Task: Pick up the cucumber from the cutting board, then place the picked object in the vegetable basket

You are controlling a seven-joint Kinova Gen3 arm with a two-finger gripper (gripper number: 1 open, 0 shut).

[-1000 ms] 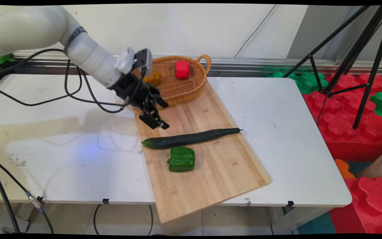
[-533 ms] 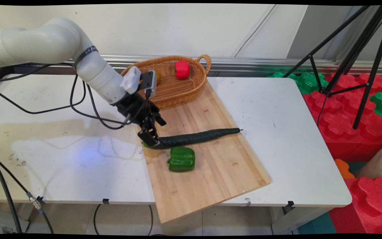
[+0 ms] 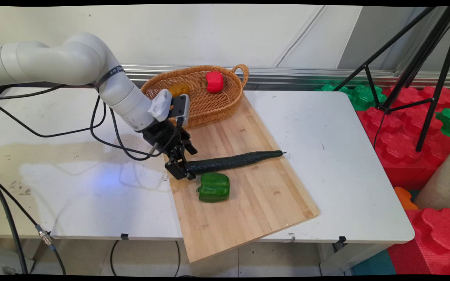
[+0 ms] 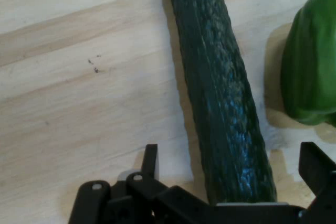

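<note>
A long dark green cucumber (image 3: 233,160) lies across the wooden cutting board (image 3: 248,207). My gripper (image 3: 180,170) is down at its left end. In the hand view the cucumber (image 4: 220,87) runs up from between the two fingers of the gripper (image 4: 231,163). The fingers stand open on either side, with a gap to the skin on each side. A green bell pepper (image 3: 214,187) sits on the board just in front of the cucumber, close to one finger; the hand view has the pepper (image 4: 310,72) at its right edge.
A wicker basket (image 3: 209,105) at the board's far end holds a red pepper (image 3: 214,81) and a yellow-brown item (image 3: 179,89). A black tripod (image 3: 424,78) and red and green foam blocks (image 3: 404,125) stand beyond the table's right edge. Black cables hang from the arm at left.
The gripper came down and forward from above the board near the basket to the cucumber's left end, and now straddles it. Cucumber and pepper have not moved.
</note>
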